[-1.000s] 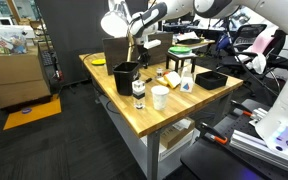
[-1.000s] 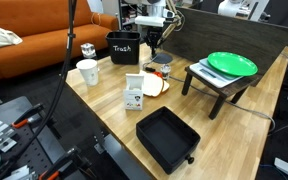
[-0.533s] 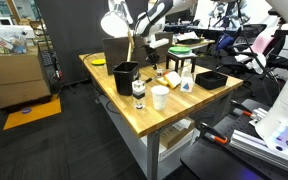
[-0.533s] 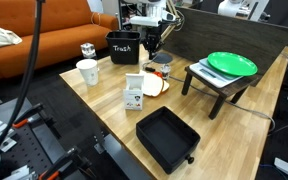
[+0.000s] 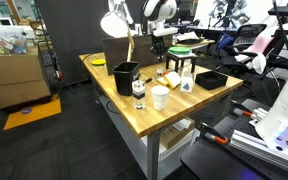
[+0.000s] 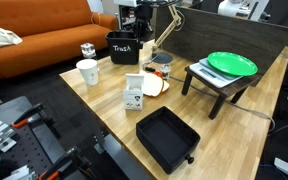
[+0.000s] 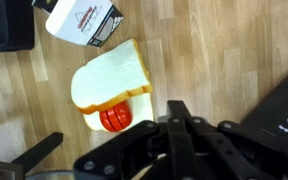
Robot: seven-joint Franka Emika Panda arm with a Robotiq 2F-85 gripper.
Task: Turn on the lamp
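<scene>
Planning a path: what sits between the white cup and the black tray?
A small white carton stands between the white cup and the black tray, in both exterior views.

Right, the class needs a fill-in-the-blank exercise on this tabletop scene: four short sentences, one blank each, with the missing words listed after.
1. The lamp stands on a ____ tabletop.
2. The black bin bears the word ____.
3. The plate on the small dark stand is ____ in colour.
4. The black tray holds ____.

Missing words: wooden; Trash; green; nothing.
</scene>
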